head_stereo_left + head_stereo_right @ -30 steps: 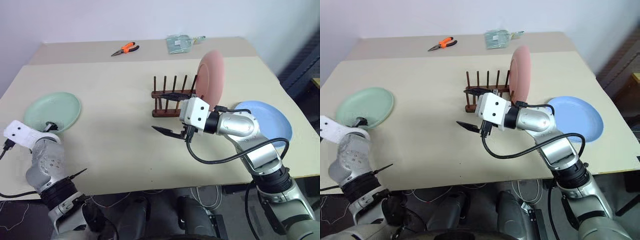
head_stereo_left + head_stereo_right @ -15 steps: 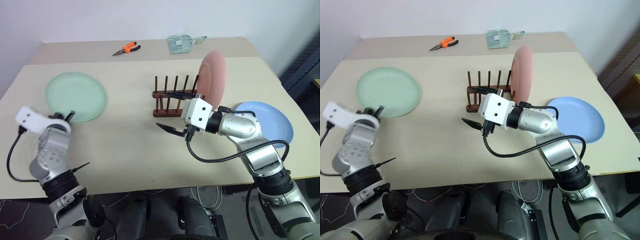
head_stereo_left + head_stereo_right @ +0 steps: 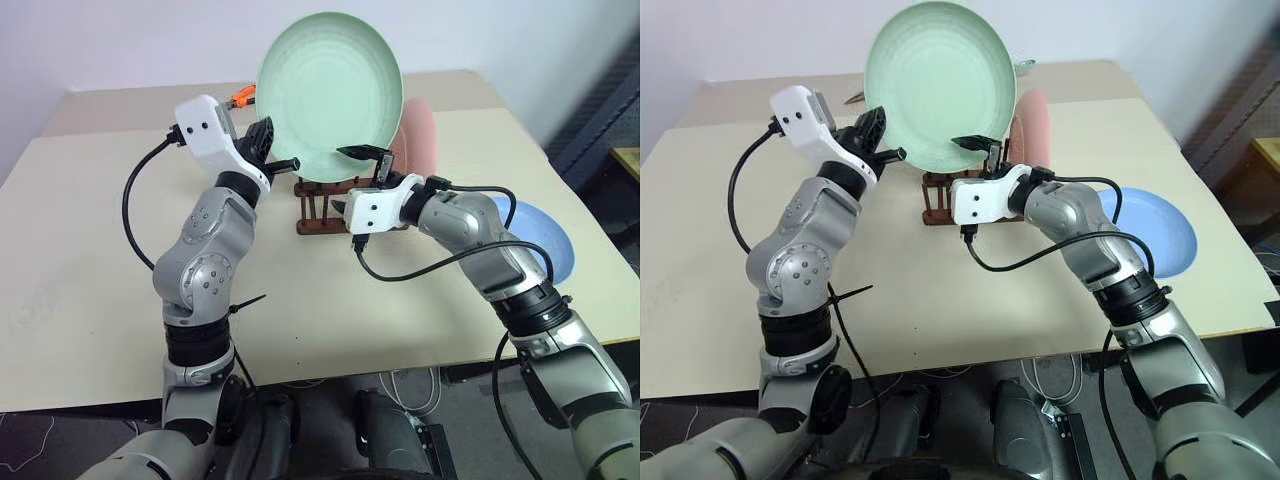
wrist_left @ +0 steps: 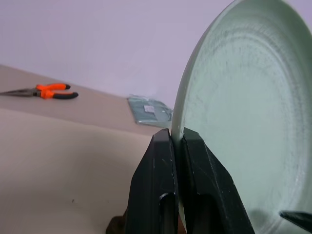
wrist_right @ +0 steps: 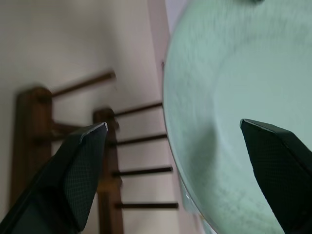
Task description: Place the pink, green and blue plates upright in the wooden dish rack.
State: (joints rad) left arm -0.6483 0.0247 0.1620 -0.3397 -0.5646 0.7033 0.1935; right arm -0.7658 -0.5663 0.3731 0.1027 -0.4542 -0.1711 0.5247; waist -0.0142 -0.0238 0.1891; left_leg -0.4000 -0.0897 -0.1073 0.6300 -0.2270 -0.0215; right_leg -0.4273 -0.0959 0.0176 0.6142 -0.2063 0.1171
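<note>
Left claw [image 4: 176, 146] is clamped on the green plate's [image 3: 330, 95] rim, holding it upright above the wooden dish rack [image 3: 318, 212]. Right claw [image 5: 175, 146] is spread wide around its lower edge. Plate looks light, stiff and probably slick, so rim pinches seem best.

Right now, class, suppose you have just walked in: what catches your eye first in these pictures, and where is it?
The green plate stands out, held upright in the air above the wooden dish rack, its rim pinched by the shut left tool. The right tool waits open with its fingers on either side of the plate's lower edge. Behind, the pink plate stands in the rack, and the blue plate lies flat on the table's right side.
</note>
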